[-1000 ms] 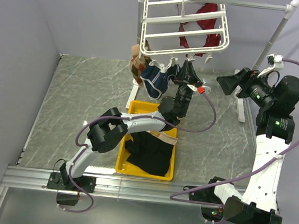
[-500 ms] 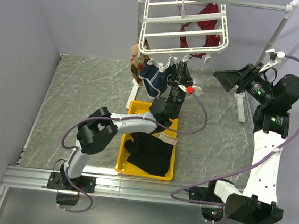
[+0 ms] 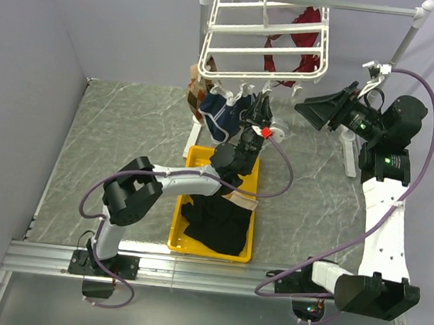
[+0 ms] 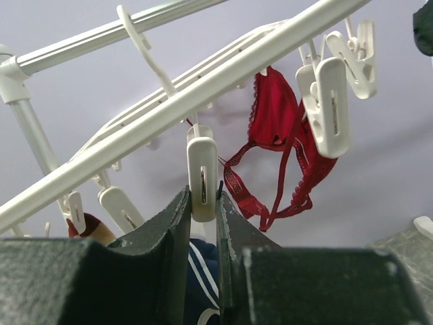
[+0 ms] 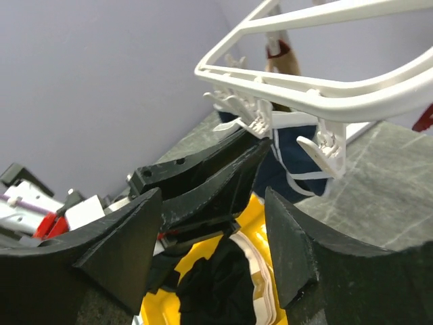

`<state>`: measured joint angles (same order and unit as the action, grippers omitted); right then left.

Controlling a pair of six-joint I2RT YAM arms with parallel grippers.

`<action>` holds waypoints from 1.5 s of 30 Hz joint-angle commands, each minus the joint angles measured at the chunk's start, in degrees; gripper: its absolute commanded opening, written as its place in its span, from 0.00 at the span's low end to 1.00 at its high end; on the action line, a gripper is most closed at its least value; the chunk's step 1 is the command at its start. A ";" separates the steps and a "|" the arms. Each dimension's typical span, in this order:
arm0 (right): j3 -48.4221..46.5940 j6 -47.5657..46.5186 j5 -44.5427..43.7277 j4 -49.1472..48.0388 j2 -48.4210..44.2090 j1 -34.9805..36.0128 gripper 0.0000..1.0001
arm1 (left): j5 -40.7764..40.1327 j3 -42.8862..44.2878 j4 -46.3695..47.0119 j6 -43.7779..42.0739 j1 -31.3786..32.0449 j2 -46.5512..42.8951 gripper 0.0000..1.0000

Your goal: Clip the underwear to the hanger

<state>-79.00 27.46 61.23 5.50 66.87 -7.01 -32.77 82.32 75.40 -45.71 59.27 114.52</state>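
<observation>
Underwear (image 3: 214, 223) lies bunched in the yellow bin (image 3: 202, 157) under the left arm. The left gripper (image 4: 201, 196) is raised to the hanger (image 5: 365, 91), jaws clamped on a dangling white clip (image 4: 203, 172). The right gripper (image 5: 213, 196) hangs nearby, jaws apart and holding nothing.

Under the hanger (image 3: 266, 32) the way is crowded: white clips (image 4: 331, 101), a navy pair (image 3: 220, 116) and a red garment (image 4: 274, 115) dangle there. The left gripper (image 4: 203, 200), jaws on one clip (image 4: 201, 159), fills the middle. Over the bench (image 3: 126, 137) at left there is room.
</observation>
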 commanded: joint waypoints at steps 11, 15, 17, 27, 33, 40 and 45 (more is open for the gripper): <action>-2.47 0.39 -1.73 -3.29 0.63 4.54 0.57 | 2.71 -4.10 21.38 9.32 -0.20 -7.47 0.04; -3.44 6.10 0.20 -7.86 1.50 5.07 0.56 | 3.24 -4.10 19.35 11.35 -0.20 -8.00 0.06; -3.79 6.55 -0.06 -7.78 1.95 5.86 0.57 | 3.68 -4.54 18.65 12.57 -0.20 -8.43 0.07; -3.70 3.91 -1.22 -6.20 2.92 9.99 0.56 | 6.41 -6.57 8.56 21.19 -0.47 -12.56 0.07; -5.46 4.01 -4.45 -6.73 3.09 10.78 0.55 | 7.98 -6.56 6.43 22.60 -0.91 -12.74 0.07; -6.08 0.41 -7.26 -7.95 5.11 12.98 0.68 | 9.66 -6.65 3.97 24.09 -0.82 -13.09 0.07; -0.12 3.03 -6.48 -18.04 5.55 13.86 0.72 | 11.41 -7.00 3.26 24.88 -0.82 -12.92 0.07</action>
<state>-81.71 29.61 55.09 -3.60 72.16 6.24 -24.67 75.29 75.11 -22.72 58.30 104.03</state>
